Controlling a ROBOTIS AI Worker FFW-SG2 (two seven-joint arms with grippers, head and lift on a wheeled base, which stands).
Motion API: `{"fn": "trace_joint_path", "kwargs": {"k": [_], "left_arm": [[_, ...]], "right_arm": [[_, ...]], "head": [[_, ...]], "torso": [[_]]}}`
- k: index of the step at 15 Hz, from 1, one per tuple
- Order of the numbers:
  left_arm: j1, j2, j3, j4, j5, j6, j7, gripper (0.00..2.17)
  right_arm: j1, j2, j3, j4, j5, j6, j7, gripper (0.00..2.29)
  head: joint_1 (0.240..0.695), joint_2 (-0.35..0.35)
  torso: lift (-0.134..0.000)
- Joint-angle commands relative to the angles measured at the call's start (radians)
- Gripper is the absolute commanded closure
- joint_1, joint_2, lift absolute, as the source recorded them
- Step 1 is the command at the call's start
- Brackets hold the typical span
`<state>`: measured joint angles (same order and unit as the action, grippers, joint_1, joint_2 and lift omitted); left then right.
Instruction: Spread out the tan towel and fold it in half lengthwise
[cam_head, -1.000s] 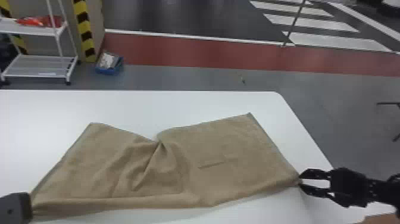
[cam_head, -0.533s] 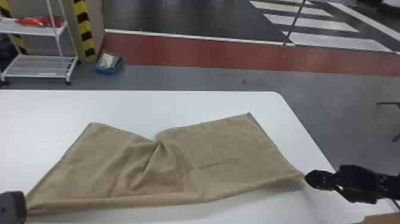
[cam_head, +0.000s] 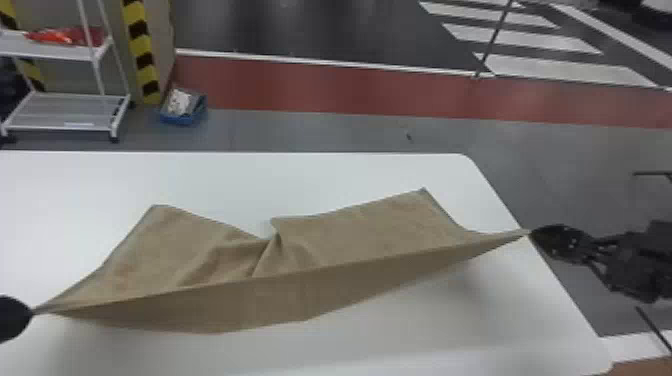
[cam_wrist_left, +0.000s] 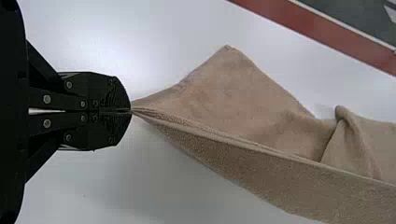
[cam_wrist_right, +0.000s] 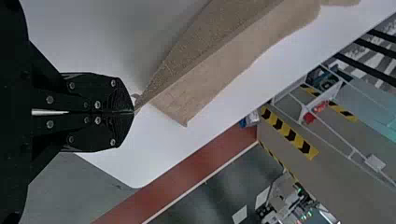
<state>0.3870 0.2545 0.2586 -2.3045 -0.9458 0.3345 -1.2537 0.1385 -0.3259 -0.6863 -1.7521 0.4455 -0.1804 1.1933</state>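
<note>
Spreading out beyond everything, the grey floor (cam_head: 350, 131) carries a broad red band (cam_head: 325, 87) behind the white desk (cam_head: 300, 182), which has rounded corners. A white cart (cam_head: 50, 112) with shelves stands past the desk's far side, toward the left. The tan towel (cam_head: 360, 237) is opened wide across the desk, its far part lying on the top, with folds bunched near the middle where the far edge dips in. Its near side is raised in a taut line between the two corners, the cloth below that line hanging down. On the floor near the cart sits a small blue bin (cam_head: 185, 119). The left end effector (cam_head: 32, 312) is closed, pinching the towel's left near corner; the right end effector (cam_head: 531, 232) is closed too, gripping the right near corner by the desk's right edge.
</note>
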Motion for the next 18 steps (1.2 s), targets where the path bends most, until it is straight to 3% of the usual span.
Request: {"fn": "trace_joint_path", "kwargs": {"k": [1,3,5,9,10,14,16,18], "left_arm": [[-0.112,-0.001,-0.007,0.013,0.027,0.048,0.002,1.33],[-0.232,0.000,-0.027,0.085,0.059,0.070,0.005,1.33],[-0.375,0.000,-0.075,0.209,0.098,0.091,0.016,1.33],[-0.708,-0.017,-0.188,0.570,0.113,0.097,0.077,1.33],[-0.815,-0.029,-0.220,0.689,0.113,0.094,0.111,1.33],[-1.116,-0.072,-0.259,1.010,0.099,0.054,0.226,1.33],[-1.154,-0.069,-0.237,1.008,0.108,0.048,0.235,1.33],[-1.140,-0.049,-0.208,0.942,0.136,0.058,0.214,1.33]], "right_arm": [[-0.047,0.016,0.073,-0.029,-0.017,0.158,-0.054,1.57],[-0.117,0.022,0.152,-0.027,-0.007,0.284,-0.113,1.57],[-0.212,0.050,0.240,-0.006,0.045,0.395,-0.169,1.60],[-0.404,0.073,0.373,0.094,0.136,0.508,-0.253,1.60],[-0.464,0.073,0.395,0.141,0.147,0.536,-0.274,1.60],[-0.623,0.074,0.399,0.229,0.164,0.576,-0.345,1.60],[-0.652,0.067,0.389,0.224,0.160,0.606,-0.347,1.60],[-0.648,0.054,0.369,0.171,0.136,0.671,-0.337,1.60]], "head": [[0.695,-0.197],[0.695,-0.177],[0.695,-0.142],[0.682,-0.112],[0.637,-0.099],[0.537,-0.097],[0.461,-0.105],[0.427,-0.108]], "torso": [[-0.125],[-0.125],[-0.125],[-0.125],[-0.125],[-0.125],[-0.125],[-0.125]]}}
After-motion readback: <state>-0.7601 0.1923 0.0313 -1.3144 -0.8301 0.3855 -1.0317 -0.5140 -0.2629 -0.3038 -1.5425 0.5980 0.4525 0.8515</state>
